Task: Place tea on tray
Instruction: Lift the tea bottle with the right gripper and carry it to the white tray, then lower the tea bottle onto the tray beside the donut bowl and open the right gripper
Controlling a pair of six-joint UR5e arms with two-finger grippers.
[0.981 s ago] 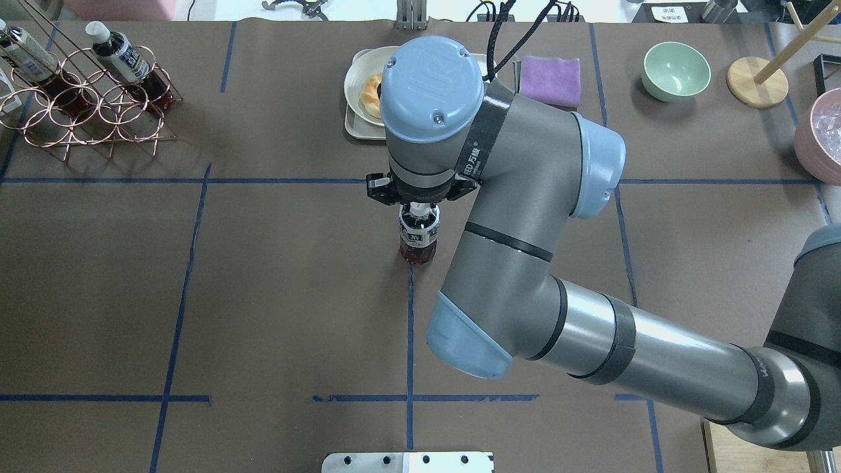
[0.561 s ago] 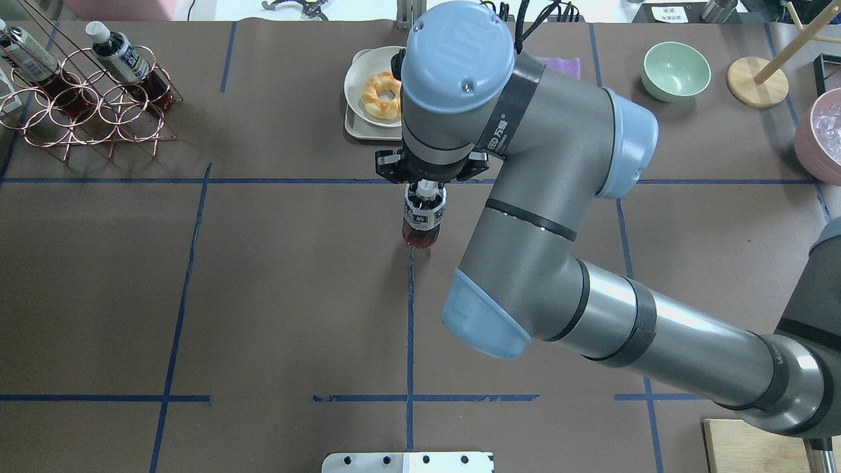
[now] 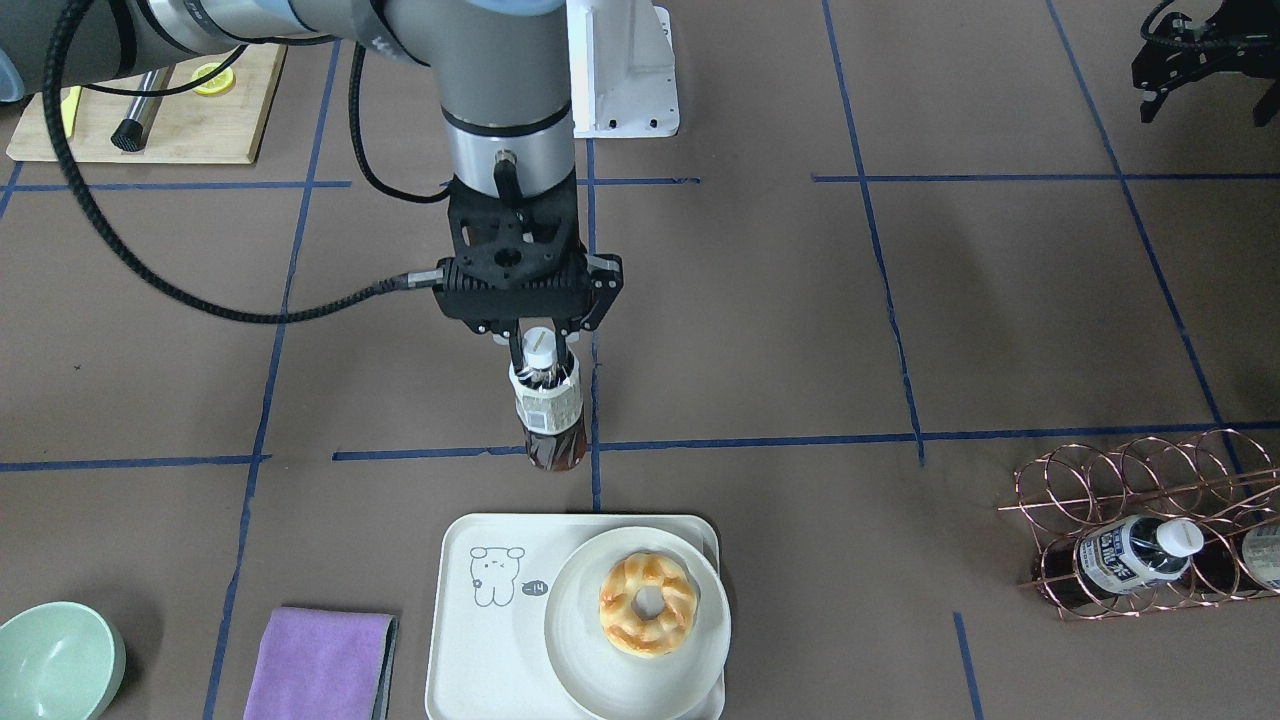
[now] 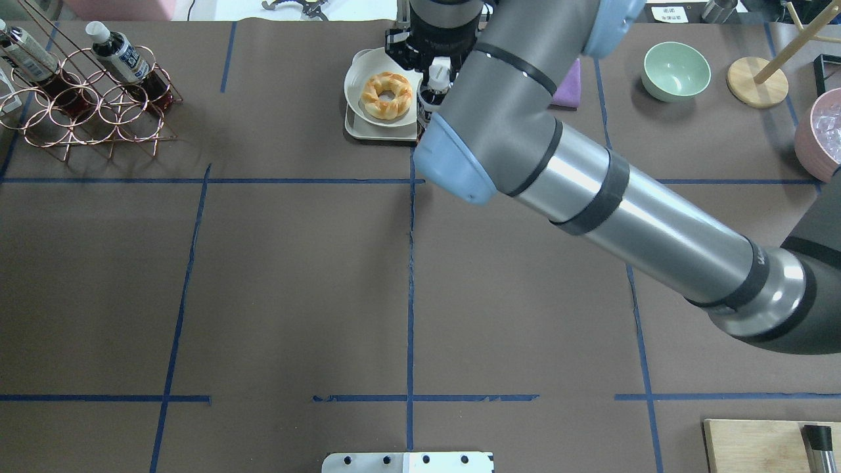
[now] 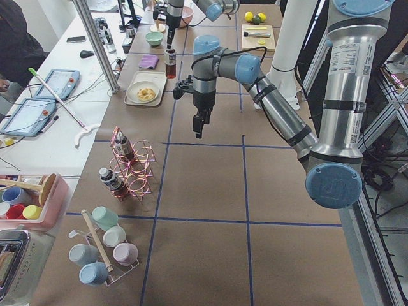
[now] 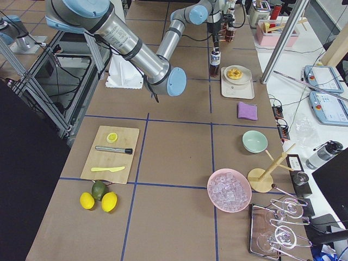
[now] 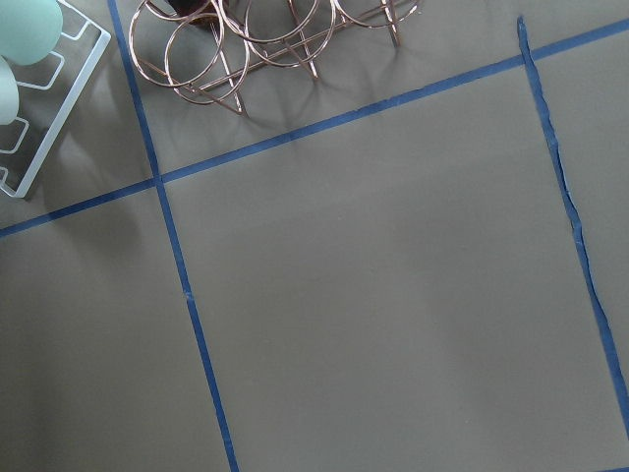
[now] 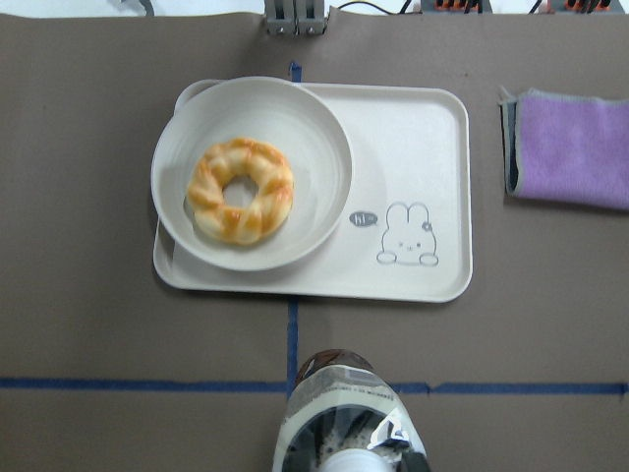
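The tea (image 3: pixel 548 418) is a small bottle of dark liquid with a white cap. It hangs upright from my right gripper (image 3: pixel 538 345), which is shut on its neck just under the cap. The bottle is above the blue tape line, just short of the near edge of the cream tray (image 3: pixel 480 630). In the right wrist view the tea (image 8: pixel 344 418) is below the tray (image 8: pixel 413 147) and its rabbit drawing. The overhead view shows only the tea's top (image 4: pixel 435 85), the rest being behind my arm. My left gripper (image 3: pixel 1205 100) hangs far off to the side, fingers spread and holding nothing.
A round plate with a doughnut (image 3: pixel 648 604) fills one half of the tray. A purple cloth (image 3: pixel 320 665) and a green bowl (image 3: pixel 55 660) lie beside it. A copper wire rack (image 3: pixel 1130 490) holds more bottles. A wooden board (image 3: pixel 190 125) sits near the robot's base.
My right arm has carried the tea away from the table's middle, out towards the tray at the far side. The grip on it is unchanged.
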